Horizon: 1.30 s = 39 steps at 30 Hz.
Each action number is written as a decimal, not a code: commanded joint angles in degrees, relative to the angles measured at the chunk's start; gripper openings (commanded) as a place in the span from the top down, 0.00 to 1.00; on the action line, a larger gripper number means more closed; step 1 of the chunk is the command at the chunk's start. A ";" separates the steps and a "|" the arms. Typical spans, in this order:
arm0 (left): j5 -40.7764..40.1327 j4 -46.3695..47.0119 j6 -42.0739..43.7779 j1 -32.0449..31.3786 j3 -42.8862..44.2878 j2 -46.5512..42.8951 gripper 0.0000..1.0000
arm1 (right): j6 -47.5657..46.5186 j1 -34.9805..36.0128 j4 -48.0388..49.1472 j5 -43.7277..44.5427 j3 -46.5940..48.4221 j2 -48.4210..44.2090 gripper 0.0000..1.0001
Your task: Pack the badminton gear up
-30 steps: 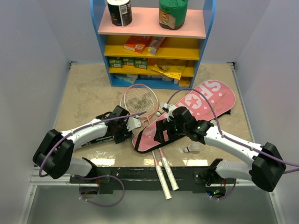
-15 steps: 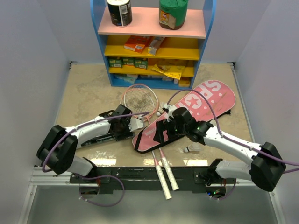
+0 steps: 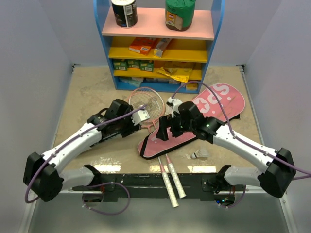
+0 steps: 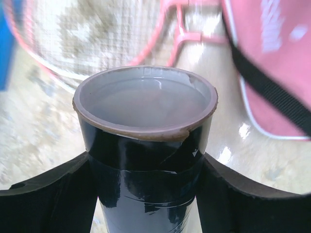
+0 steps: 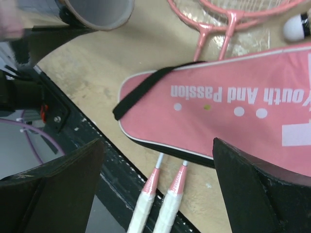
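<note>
Two pink rackets (image 3: 146,103) lie with their shafts hidden under the pink bag (image 3: 216,104). Their heads overlap at its far left and are hard to tell apart, and the white handles (image 5: 158,211) stick out at the near edge. The left gripper (image 4: 148,204) clamps the black tube (image 4: 146,150) below its open end. The rest of the tube is cut off, and from above it is hard to make out. The right gripper (image 5: 156,145) hovers over the bag's near end, jaws wide and empty. One shuttlecock (image 3: 198,155) lies near right of the bag, and another (image 5: 297,26) is cropped.
</note>
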 commanded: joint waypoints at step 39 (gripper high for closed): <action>34.25 21.08 -17.05 -0.56 -4.36 -15.55 1.00 | 1.09 4.01 -0.79 -16.99 21.69 4.48 0.58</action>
